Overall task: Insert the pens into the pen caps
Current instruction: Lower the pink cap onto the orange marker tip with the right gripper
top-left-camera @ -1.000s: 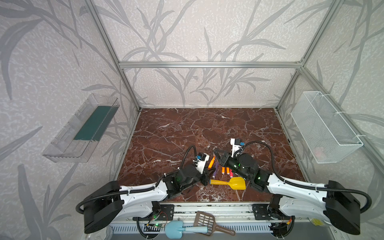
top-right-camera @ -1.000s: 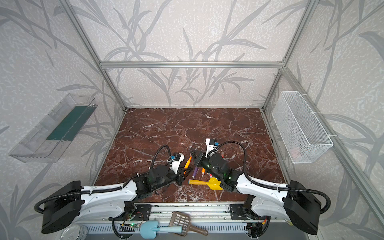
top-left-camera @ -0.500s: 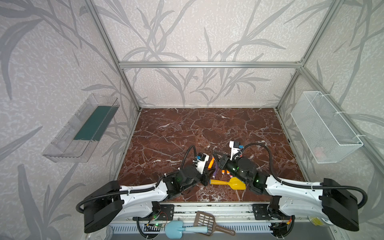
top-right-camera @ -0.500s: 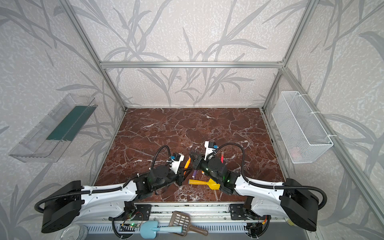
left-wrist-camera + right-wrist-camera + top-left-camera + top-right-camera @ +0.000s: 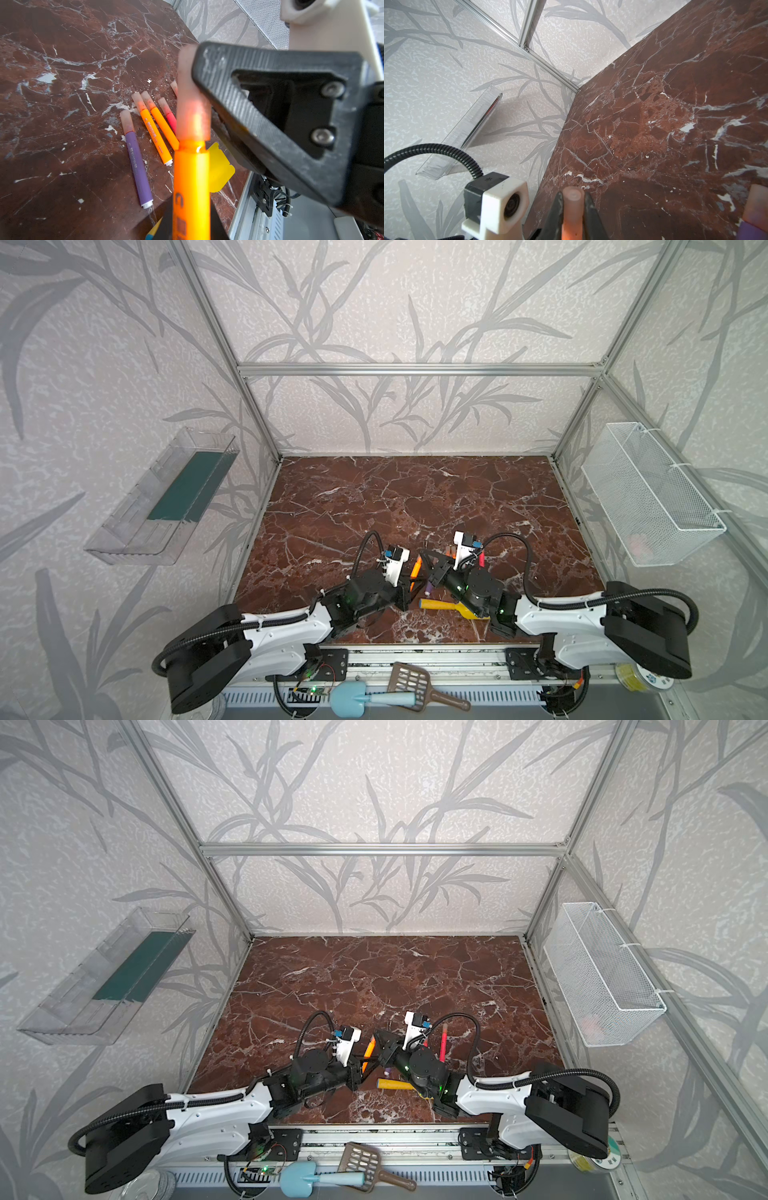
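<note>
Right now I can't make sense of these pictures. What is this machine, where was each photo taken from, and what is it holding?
It is a robot: a left arm and a right arm mounted at the near edge of a marble table. Both top views look down from above; the other two pictures come from a small camera on each wrist. The left tool grips an orange pen; the right tool pinches the cap over its tip. Lying capped on the table are a purple pen, two more orange pens, and a pink pen, beside a yellow toy shovel.
</note>
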### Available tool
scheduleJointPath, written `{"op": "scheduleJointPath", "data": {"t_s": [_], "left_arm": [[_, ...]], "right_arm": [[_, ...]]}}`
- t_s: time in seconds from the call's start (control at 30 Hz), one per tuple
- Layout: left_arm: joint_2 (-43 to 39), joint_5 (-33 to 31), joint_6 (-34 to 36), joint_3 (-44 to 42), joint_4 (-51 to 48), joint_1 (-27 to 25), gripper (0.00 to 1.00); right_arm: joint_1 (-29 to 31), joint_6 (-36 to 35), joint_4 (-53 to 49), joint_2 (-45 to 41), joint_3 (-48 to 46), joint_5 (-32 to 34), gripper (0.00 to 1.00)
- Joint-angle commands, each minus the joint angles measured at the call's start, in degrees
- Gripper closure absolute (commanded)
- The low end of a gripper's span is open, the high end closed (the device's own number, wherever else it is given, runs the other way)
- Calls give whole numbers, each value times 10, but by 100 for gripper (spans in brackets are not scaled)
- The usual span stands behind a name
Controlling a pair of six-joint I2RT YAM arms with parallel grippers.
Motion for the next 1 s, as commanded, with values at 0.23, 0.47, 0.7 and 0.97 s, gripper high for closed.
{"op": "scheduleJointPath", "data": {"t_s": [0.23,0.47,0.7,0.97], "left_arm": [[-38,-15,-21,-5,38,22,100],[-67,-3,-3,-2,7,22,100],[-71,2,4,0,-2,22,100],[-71,24,19,8,-11,20,100]], "right_arm": [[33,-24,24,37,28,-75,85],[15,-46,-69,-55,16,-34,62],[-5,-88,-149,-143,30,-52,44],[-43,-73,-257,-141,88,-78,38]]}}
